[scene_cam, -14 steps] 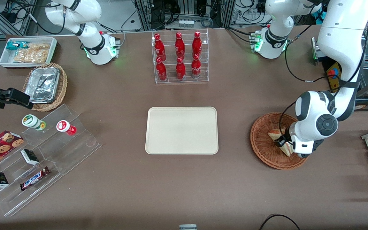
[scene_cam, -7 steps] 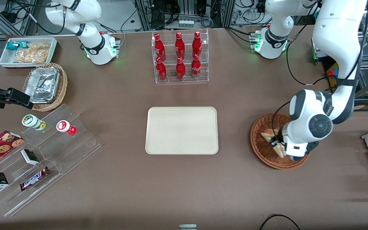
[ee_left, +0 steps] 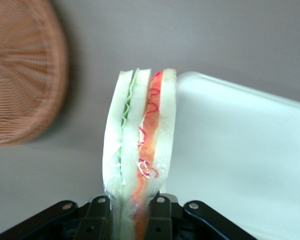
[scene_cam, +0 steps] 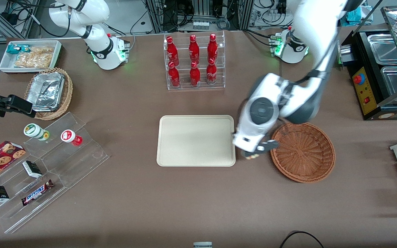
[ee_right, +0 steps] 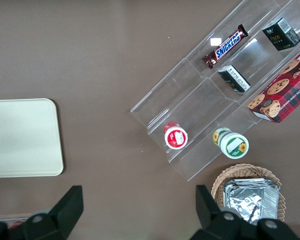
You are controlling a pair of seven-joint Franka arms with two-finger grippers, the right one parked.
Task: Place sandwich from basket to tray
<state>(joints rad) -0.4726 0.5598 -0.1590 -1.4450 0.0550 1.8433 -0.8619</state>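
My left gripper (scene_cam: pixel 252 155) hangs above the table between the basket (scene_cam: pixel 303 151) and the tray (scene_cam: pixel 196 140), close to the tray's short edge. It is shut on the sandwich (ee_left: pixel 140 145), a wrapped wedge of white bread with green and red-pink layers. The wrist view shows both fingers (ee_left: pixel 97 212) pressed against the bread's faces, with the gripper (ee_left: pixel 129 210) holding the wedge on edge. The reddish-brown basket (ee_left: pixel 20 75) holds nothing. The cream tray (ee_left: pixel 240 160) is bare. In the front view only a sliver of the sandwich (scene_cam: pixel 252 157) shows under the hand.
A clear rack of red bottles (scene_cam: pixel 194 62) stands farther from the front camera than the tray. Toward the parked arm's end are a tiered acrylic stand (scene_cam: pixel 47 165) with snacks, a tan basket of foil trays (scene_cam: pixel 48 93) and a white bin (scene_cam: pixel 29 55). A black appliance (scene_cam: pixel 381 69) sits toward the working arm's end.
The gripper has lifted the sandwich out of the basket and carried it toward the tray. The basket now holds nothing.
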